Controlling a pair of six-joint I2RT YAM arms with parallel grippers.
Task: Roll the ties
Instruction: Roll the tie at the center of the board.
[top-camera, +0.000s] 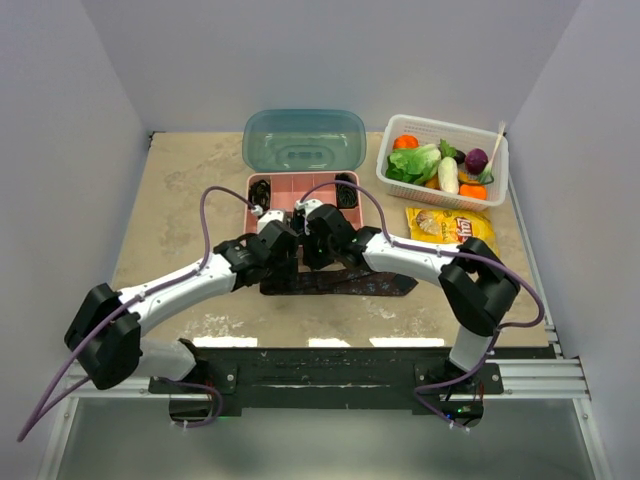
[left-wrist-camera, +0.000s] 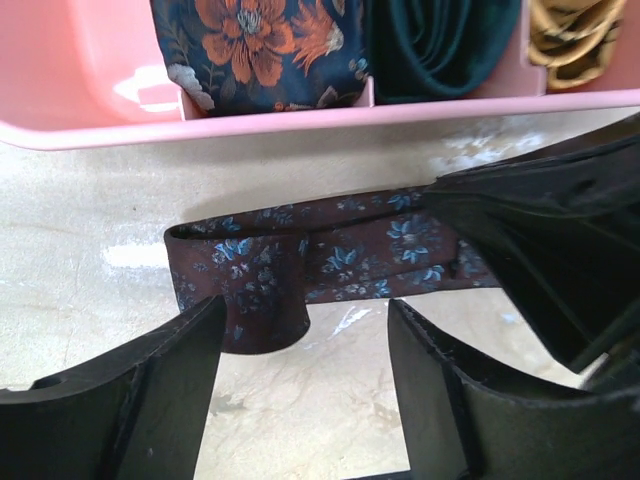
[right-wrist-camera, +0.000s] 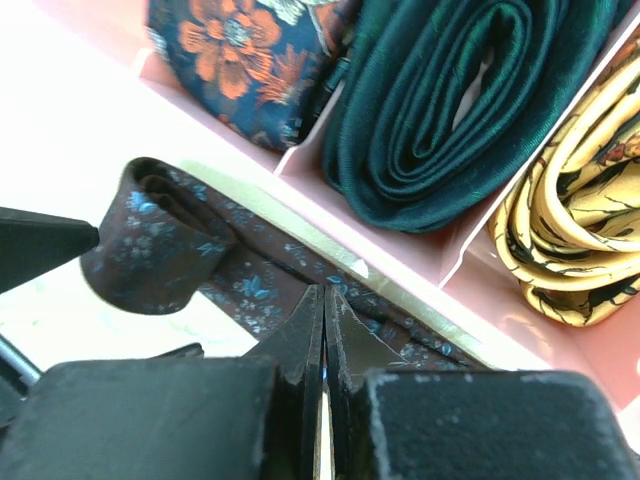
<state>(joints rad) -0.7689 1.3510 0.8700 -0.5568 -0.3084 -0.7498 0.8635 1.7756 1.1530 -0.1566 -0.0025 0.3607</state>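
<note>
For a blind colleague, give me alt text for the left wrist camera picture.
A maroon tie lies on a beige table, its end curled into a loose roll ahead of the open left gripper. Behind it, a pink tray holds rolled ties: navy floral, green and gold.

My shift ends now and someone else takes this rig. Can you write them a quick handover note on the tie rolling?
Pincers: left pincer open, gripping nothing, just short of the started coil; right pincer shut, tips down at the flat stretch of the maroon tie.
Things: the maroon tie lies on the table in front of the pink tray.
Done: navy floral tie, green tie and gold tie sit rolled in the tray; one end of the maroon tie is coiled.
Left: roll the rest of the maroon tie.
</note>
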